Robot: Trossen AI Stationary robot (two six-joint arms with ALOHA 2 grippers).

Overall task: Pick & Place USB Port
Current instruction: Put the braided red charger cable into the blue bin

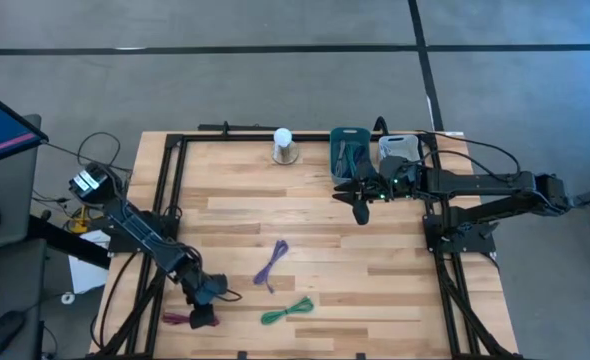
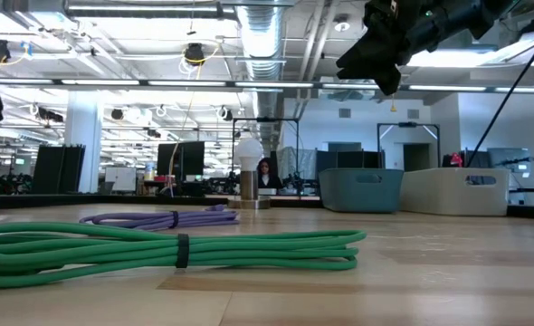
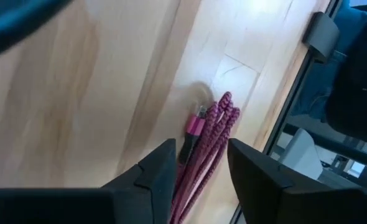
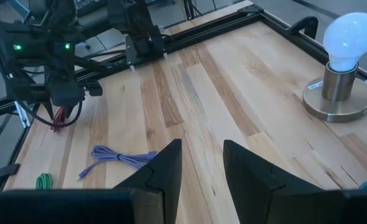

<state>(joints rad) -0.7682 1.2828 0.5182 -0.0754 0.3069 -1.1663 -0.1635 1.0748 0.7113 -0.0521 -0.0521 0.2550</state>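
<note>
We hover our left gripper [image 3: 199, 171], fingers apart w/ nothing held, over the coiled magenta braided USB cable [image 3: 203, 146] at the table's near-left corner; descending off-centre could snag loops.

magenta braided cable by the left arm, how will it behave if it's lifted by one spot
The bundled magenta braided cable looks folded into several loose strands, so it would probably sag and droop rather than stay rigid. A dark band seems to bind it, so the loops may stay together. The left end effector straddles it, open; the woven sheath likely grips well and it seems light.
</note>
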